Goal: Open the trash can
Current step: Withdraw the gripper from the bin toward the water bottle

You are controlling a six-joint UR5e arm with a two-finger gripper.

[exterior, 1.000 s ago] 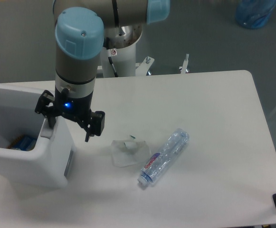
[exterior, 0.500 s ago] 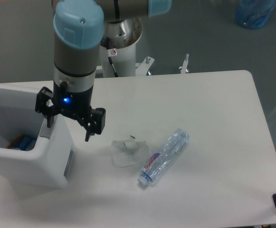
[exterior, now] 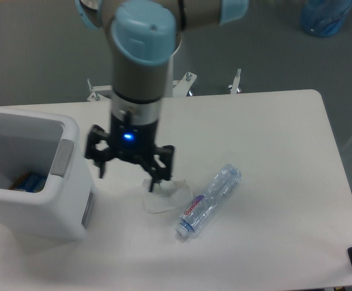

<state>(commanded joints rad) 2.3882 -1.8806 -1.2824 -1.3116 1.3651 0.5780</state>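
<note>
While fingers (exterior: 129, 170) gape, trash can (exterior: 36, 182) stands open.

Even, diffuse overhead lighting with a cool blue-grey cast. The white desk (exterior: 272, 151) is bright but not blown out; soft, faint shadows lie beside the trash can (exterior: 33, 176) and under the plastic bottle (exterior: 209, 200). A blue indicator light glows above the tool (exterior: 129, 171). Overall resolution is low and slightly soft, with the arm's edges mildly blurred.
</note>
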